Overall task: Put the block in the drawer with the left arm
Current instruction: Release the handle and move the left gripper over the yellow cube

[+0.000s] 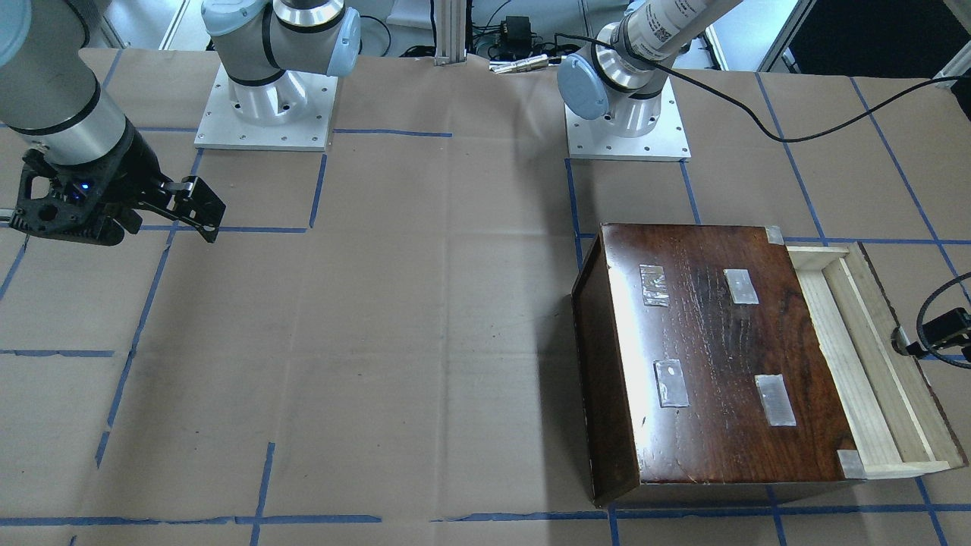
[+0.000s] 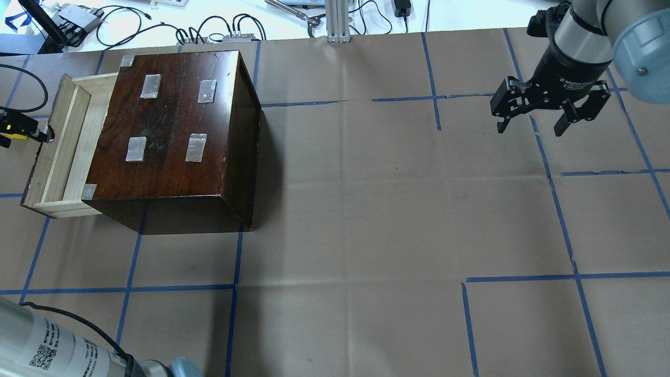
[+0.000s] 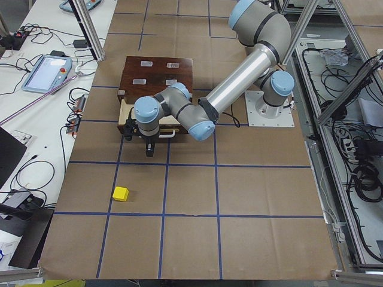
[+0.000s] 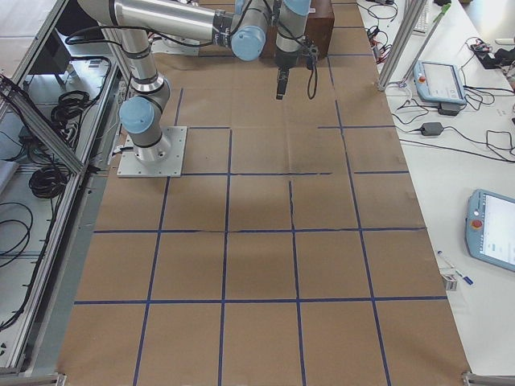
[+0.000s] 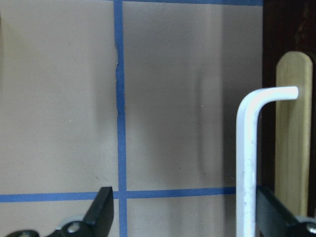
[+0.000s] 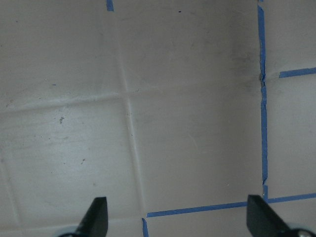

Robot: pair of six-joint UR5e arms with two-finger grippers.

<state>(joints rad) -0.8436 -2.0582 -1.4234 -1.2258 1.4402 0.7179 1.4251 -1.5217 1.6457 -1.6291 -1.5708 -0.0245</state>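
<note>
A: Any writing showing?

B: A white label (image 2: 46,356) is wrapping the left arm (image 3: 239,84), lower left of the overhead view. It is carrying a QR code plus small print, too small to read. Pale lettering on the black wrist above the right claw (image 2: 531,125) is also unreadable.

A: The block?

B: The block (image 3: 121,193) is showing only in the left side view, lower left. It is a small bright yellow cube with clean edges, lying flat on the brown paper (image 3: 191,197) inside a square of blue tape lines. It is well apart from the cabinet (image 2: 167,120) and from both claws.

A: The drawer?

B: The drawer (image 2: 57,152) is standing pulled out at the cabinet's left side in the overhead view. It is pale bare wood against the dark glossy brown, and nothing is showing on the visible part of its floor.

A: Left claw?

B: The left claw (image 5: 182,197) is hanging at the drawer front with its fingers spread wide and gripping nothing. In its wrist view the white metal pull (image 5: 247,158) is standing just inside the right-hand finger.

A: Right claw?

B: It is hovering over bare paper, upper right of the overhead view, with its fingers also wide apart and empty.
</note>
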